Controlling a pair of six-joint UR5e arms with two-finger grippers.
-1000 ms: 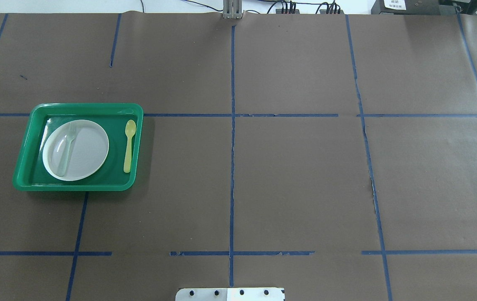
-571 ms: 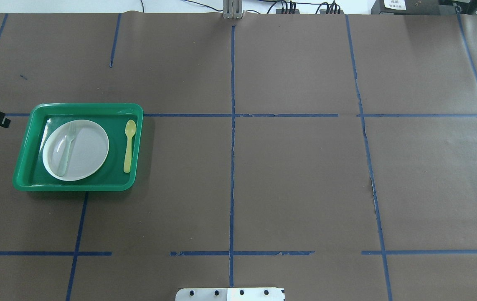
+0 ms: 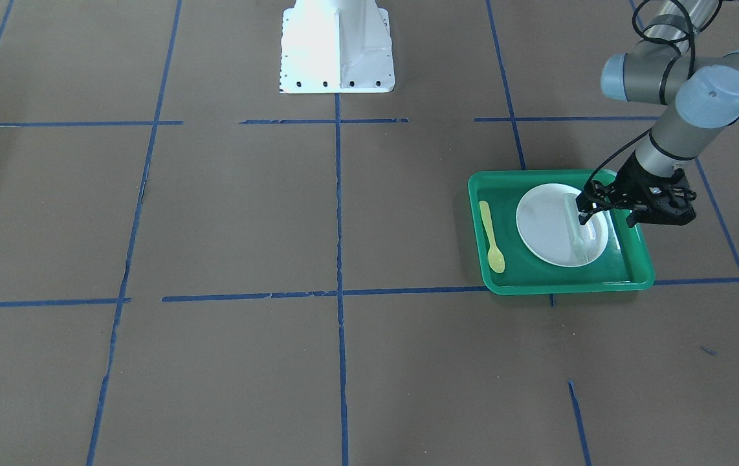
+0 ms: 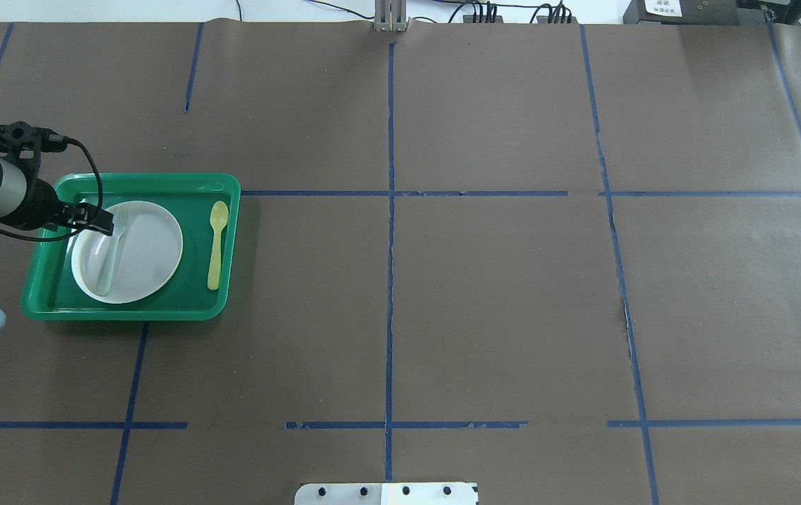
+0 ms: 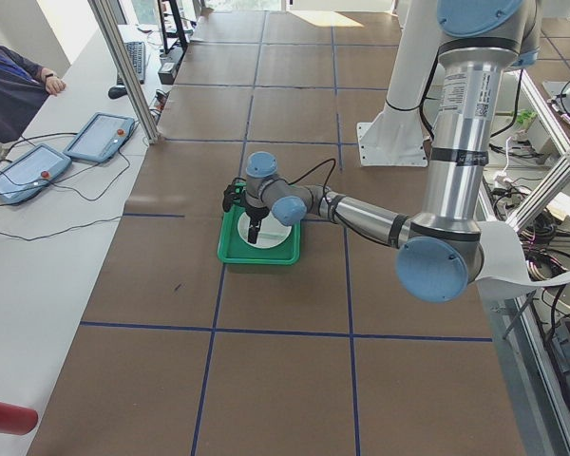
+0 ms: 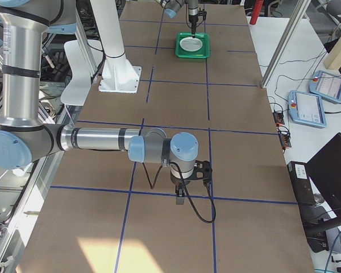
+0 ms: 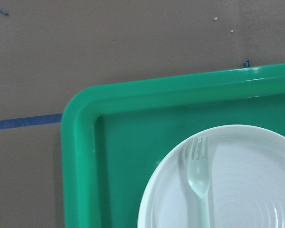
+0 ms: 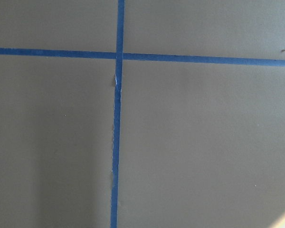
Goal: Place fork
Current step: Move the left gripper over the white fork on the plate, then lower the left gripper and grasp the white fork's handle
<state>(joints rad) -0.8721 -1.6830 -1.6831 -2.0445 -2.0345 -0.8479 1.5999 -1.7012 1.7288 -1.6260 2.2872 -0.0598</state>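
The pale translucent fork [image 4: 111, 249] lies on the left part of the white plate [image 4: 144, 252] in the green tray [image 4: 148, 181], tines toward the far side. It also shows in the front view [image 3: 575, 230] and the left wrist view [image 7: 198, 175]. My left gripper [image 4: 99, 221] points down just above the plate's left rim, beside the fork's tine end, and looks open and empty. In the front view the left gripper [image 3: 584, 217] hangs over the fork. My right gripper [image 6: 180, 199] shows only in the right side view, over bare table; I cannot tell its state.
A yellow spoon [image 4: 216, 245] lies in the tray to the right of the plate. The tray sits on brown paper with blue tape lines. The robot's white base [image 3: 337, 45] stands at the near middle edge.
My left arm has come in from the overhead view's left edge and its gripper now hangs over the plate beside the fork. Fork, plate, spoon and tray have not moved.
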